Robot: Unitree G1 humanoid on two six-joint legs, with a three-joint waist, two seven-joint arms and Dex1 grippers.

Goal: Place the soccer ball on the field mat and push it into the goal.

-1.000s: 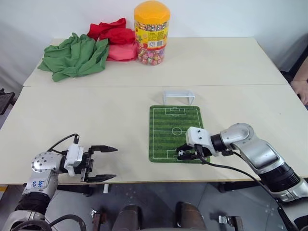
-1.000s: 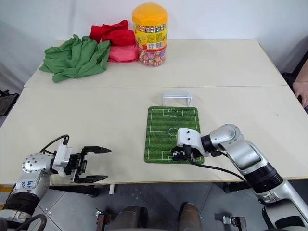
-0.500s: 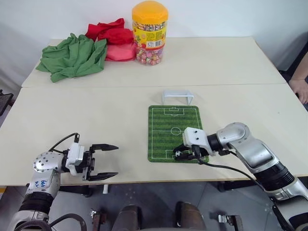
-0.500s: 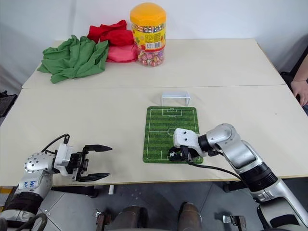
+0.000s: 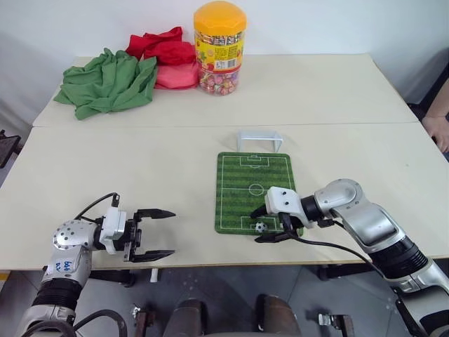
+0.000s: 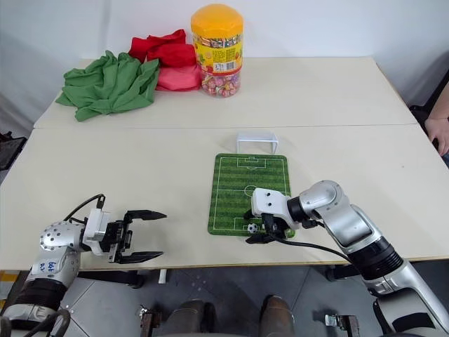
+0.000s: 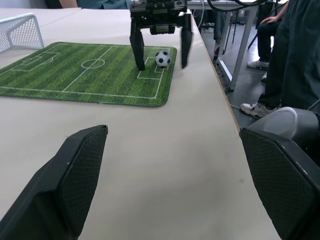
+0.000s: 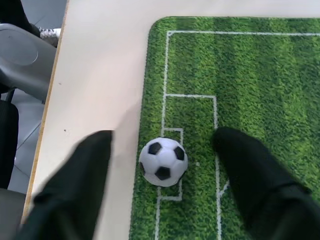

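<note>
The right gripper [image 5: 265, 223] stands wide open over the near end of the field mat [image 5: 242, 181], and the soccer ball [image 5: 260, 227] sits free on the mat between its fingers, near the table edge. Beyond it the pitch runs bare to the goal [image 5: 259, 141]; the candy jar's [image 5: 220, 48] label cannot be read. The left gripper [image 5: 156, 234] hangs open well to the ball's left, over bare table [image 5: 140, 168].

Beige table [image 5: 140, 161] before me. Landmark: clear plastic candy jar with orange lid [image 5: 220, 48] at far edge. Red crumpled cloth [image 5: 167, 56] touching jar's left; green crumpled cloth [image 5: 109, 79] left of red. Person's hand [image 5: 436, 128] far right of jar.
</note>
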